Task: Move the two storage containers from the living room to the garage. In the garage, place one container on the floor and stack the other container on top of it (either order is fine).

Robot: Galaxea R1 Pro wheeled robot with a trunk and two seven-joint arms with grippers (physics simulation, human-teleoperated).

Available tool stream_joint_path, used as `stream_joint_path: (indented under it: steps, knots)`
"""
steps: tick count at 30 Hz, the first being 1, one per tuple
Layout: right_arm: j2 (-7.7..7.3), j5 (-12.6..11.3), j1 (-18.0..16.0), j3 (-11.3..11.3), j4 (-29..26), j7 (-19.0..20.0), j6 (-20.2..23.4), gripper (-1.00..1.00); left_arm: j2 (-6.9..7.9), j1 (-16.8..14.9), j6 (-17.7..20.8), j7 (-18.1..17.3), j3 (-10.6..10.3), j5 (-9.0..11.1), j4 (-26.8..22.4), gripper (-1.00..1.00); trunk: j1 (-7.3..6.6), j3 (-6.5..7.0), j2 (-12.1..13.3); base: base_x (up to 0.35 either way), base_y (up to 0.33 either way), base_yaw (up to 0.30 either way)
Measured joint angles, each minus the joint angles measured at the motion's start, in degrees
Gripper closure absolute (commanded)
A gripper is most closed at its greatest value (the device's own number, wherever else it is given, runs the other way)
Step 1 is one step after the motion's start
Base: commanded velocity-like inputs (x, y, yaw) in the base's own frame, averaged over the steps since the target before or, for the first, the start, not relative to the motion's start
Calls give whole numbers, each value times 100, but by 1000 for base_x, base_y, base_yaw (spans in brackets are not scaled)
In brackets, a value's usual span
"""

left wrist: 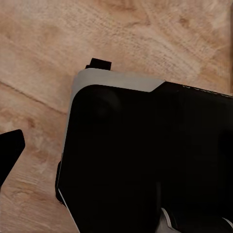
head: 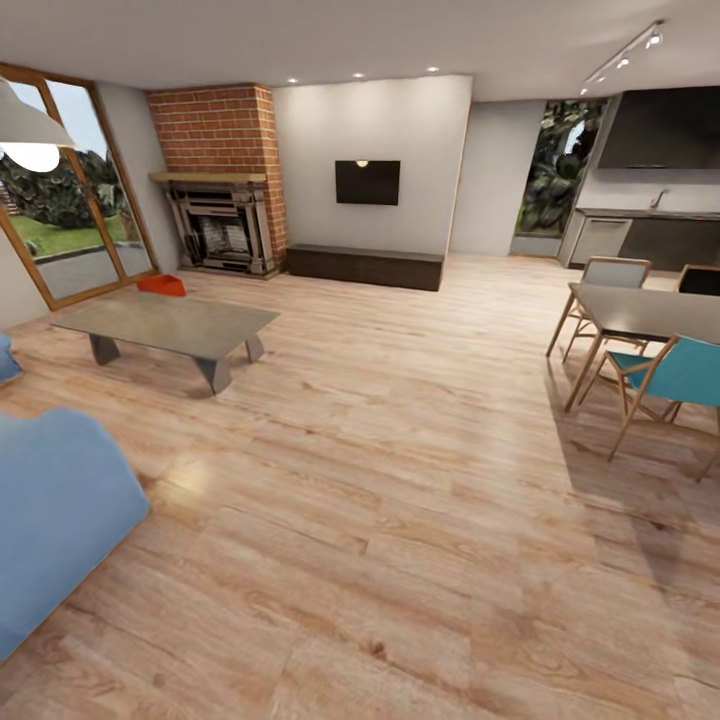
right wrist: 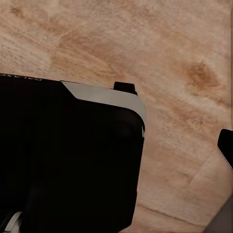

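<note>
The left arm's fingers show as one dark tip over the planks in the left wrist view, and the right arm's fingers as a dark sliver at the frame's edge in the right wrist view; whether either pair is open or closed, I cannot tell, and neither touches anything visible. Each wrist view looks down on the robot's black, grey-edged base; faint lettering runs along its edge, too blurred to read.

The living room's light wood-plank floor spreads wide. A blue sofa sits at the near left, a grey coffee table beyond it. The red brick chimney rises over the fireplace. One red-orange storage container rests on the planks just behind the coffee table, near the glass doors.
</note>
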Motion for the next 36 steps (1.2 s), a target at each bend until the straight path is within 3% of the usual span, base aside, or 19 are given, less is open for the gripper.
stream_joint_path:
  steps: [36]
  knots:
    - [6, 0, 0, 0, 0, 0, 2, -100, 0, 0, 0, 0, -1, 0, 0, -100, 0, 0, 0, 322, 0, 0]
